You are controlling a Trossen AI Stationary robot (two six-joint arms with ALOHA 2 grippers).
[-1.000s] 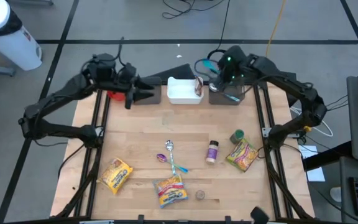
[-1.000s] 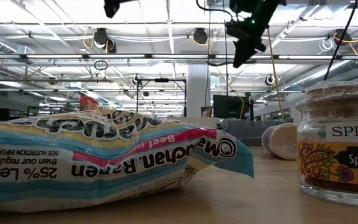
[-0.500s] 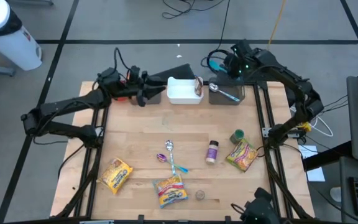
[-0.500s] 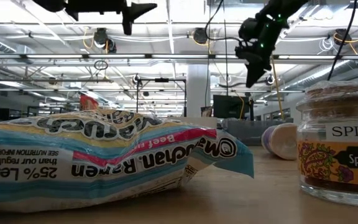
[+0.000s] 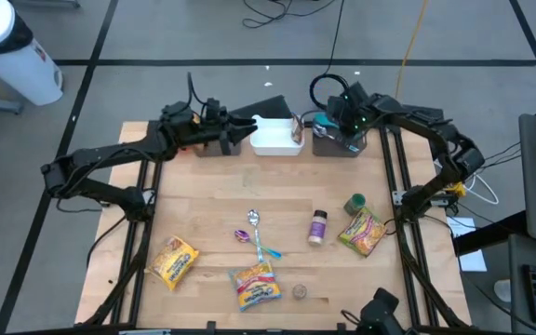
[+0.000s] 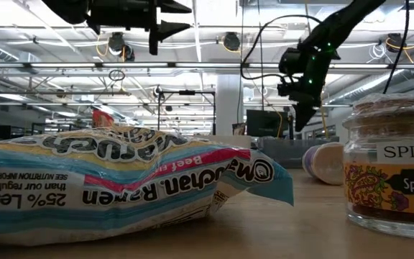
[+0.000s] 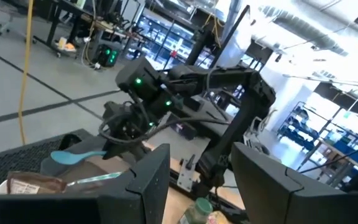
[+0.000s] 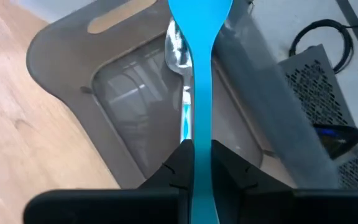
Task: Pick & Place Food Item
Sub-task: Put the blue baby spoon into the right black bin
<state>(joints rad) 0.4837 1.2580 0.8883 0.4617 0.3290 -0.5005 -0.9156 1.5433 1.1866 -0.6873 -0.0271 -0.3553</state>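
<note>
Right gripper (image 8: 194,163) | pinching blue spoon (image 8: 196,68) above grey tray (image 8: 67,43), metal spoon (image 8: 178,46) lying below | left gripper (image 7: 197,180) spread, empty, beside white bin (image 5: 270,136) | ramen packet (image 5: 256,285) well apart.

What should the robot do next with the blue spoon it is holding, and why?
Probably lower it a little and let go. The right claw is shut on the blue spoon, which hangs right over the grey bin, where a metal spoon already lies. The left claw waits, open, beside the white container.
</note>
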